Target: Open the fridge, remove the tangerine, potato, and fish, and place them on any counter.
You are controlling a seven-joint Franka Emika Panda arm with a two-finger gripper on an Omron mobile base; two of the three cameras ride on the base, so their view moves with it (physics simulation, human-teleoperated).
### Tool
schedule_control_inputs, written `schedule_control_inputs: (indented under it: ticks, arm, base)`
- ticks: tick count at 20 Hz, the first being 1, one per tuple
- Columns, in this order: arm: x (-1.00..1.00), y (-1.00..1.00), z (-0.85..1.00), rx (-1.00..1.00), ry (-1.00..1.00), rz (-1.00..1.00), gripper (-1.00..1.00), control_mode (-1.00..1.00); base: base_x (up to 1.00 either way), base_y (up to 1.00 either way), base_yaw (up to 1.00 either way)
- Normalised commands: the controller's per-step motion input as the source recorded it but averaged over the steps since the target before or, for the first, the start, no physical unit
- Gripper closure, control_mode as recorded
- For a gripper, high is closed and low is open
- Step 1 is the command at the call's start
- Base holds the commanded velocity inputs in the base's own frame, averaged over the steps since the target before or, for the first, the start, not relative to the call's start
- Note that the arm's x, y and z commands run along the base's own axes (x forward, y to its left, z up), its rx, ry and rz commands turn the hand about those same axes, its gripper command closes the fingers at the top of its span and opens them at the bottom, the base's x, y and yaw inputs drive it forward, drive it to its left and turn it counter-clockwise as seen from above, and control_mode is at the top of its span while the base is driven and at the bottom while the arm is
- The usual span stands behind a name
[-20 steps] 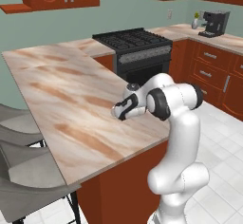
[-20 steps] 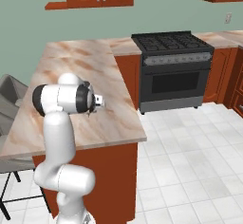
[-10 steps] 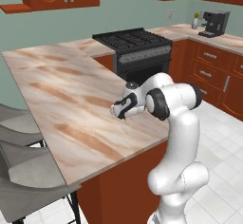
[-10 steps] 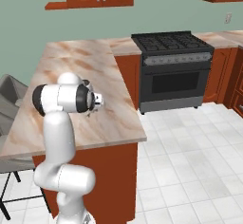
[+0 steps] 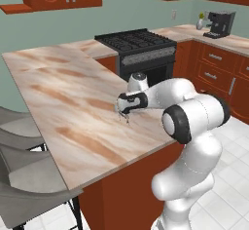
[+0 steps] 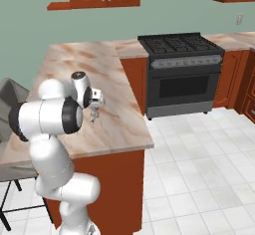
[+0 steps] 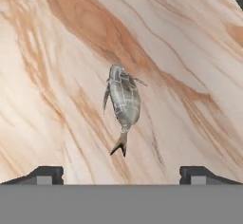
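Now the slim silvery-grey fish [image 7: 122, 105] lies at frame centre on the beige-pink marbled stone surface [image 7: 190, 52], released. Claw [image 7: 121, 174] spread wide, pinching nothing. Tangerine and potato status: cannot tell.

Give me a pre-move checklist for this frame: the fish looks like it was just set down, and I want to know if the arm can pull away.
1. Tool open: ok, the finger tips stand wide apart at the bottom of the hand view.
2. Fish free of the tool: ok, it lies between the tips and beyond them, touching neither.
3. Fish on the counter: ok, it lies flat on the marbled stone.
4. Fish away from the counter edge: ok, in the left base view the fish lies well inside the slab.
5. Tangerine and potato placed: cannot tell.
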Motion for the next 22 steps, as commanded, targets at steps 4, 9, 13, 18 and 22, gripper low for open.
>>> schedule_control_inputs:
  ticks: [4, 9, 13, 18, 22]
  arm:
    - [-0.85, 0.05, 1.00, 0.00, -0.07, 0.05, -1.00, -1.00]
    - [-0.56, 0.00, 1.00, 0.00, -0.02, 0.12, -1.00, -1.00]
    - [-0.54, -0.02, 1.00, 0.00, 0.02, 0.06, -1.00, -1.00]
    - [-0.83, -0.22, 1.00, 0.00, 0.07, 0.00, -1.00, -1.00]
    - [-0.98, -0.30, 0.63, 0.01, 0.13, 0.00, -1.00, -1.00]
  base:
    - [0.00, 0.00, 0.00]
    - [0.00, 0.00, 0.00]
    - [0.00, 0.00, 0.00]
    - [0.00, 0.00, 0.00]
    - [0.00, 0.00, 0.00]
